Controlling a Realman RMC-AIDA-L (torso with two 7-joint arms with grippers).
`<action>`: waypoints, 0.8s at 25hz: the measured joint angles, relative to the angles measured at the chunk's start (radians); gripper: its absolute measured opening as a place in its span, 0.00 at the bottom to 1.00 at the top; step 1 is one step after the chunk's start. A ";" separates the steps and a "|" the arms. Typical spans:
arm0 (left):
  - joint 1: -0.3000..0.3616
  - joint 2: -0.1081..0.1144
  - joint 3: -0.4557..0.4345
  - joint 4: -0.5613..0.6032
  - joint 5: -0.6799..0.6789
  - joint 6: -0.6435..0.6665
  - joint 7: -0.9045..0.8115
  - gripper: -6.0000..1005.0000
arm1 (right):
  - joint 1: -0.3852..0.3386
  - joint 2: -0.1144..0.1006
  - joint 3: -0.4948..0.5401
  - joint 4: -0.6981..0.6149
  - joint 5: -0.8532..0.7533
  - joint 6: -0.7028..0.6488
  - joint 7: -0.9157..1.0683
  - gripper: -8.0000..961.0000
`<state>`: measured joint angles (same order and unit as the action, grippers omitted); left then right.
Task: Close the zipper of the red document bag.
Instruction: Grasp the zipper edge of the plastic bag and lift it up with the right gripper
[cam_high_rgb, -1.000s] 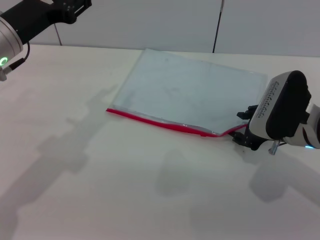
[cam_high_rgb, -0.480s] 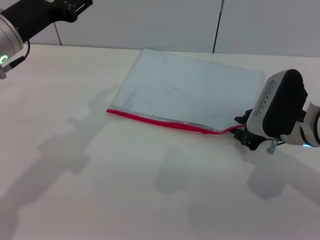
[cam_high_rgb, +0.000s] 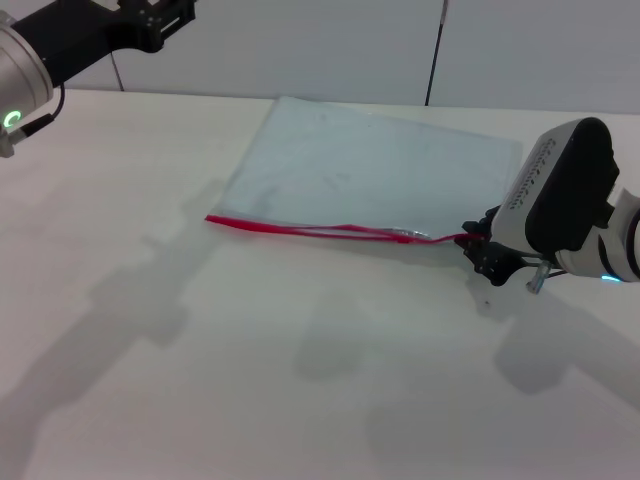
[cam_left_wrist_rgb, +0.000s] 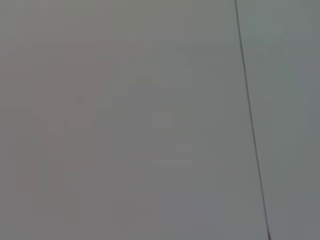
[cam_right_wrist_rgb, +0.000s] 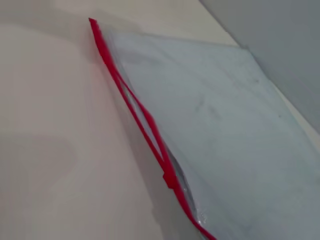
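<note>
The red document bag (cam_high_rgb: 380, 170) lies on the white table with its near right corner lifted, a pale blue-grey translucent pouch. Its zipper (cam_high_rgb: 320, 231) runs as a red strip along the near long edge. My right gripper (cam_high_rgb: 482, 251) sits at the right end of that strip and is shut on it. In the right wrist view the zipper (cam_right_wrist_rgb: 134, 107) stretches away from the camera. Its two red strips stand apart along the middle, and a small red tab (cam_right_wrist_rgb: 170, 180) sits nearer the camera. My left gripper (cam_high_rgb: 165, 18) hangs raised at the far left, well away from the bag.
The white table (cam_high_rgb: 200, 350) reaches a grey wall (cam_high_rgb: 330, 40) at the back, with a dark vertical seam (cam_high_rgb: 436, 50) behind the bag. The left wrist view holds only that grey wall (cam_left_wrist_rgb: 125, 120) and a thin line. Arm shadows fall on the table's left half.
My right gripper rose slightly with the zipper's end. The bag turned with it, so the red edge lies more level and its left corner sits further left.
</note>
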<state>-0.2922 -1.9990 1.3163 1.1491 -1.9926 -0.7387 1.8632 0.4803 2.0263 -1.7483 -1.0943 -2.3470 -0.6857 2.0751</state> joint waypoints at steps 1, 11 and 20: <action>0.000 0.001 0.000 0.006 0.014 0.000 -0.012 0.59 | -0.001 0.000 0.000 -0.007 0.000 -0.009 0.001 0.16; -0.098 0.032 0.000 0.064 0.440 -0.137 -0.333 0.58 | -0.092 -0.001 0.029 -0.215 -0.010 -0.098 0.009 0.09; -0.223 0.069 -0.003 0.042 0.620 -0.358 -0.473 0.58 | -0.118 -0.001 0.047 -0.275 -0.011 -0.131 0.010 0.05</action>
<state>-0.5151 -1.9300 1.3138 1.1913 -1.3723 -1.0972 1.3903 0.3620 2.0251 -1.7013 -1.3693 -2.3578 -0.8167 2.0847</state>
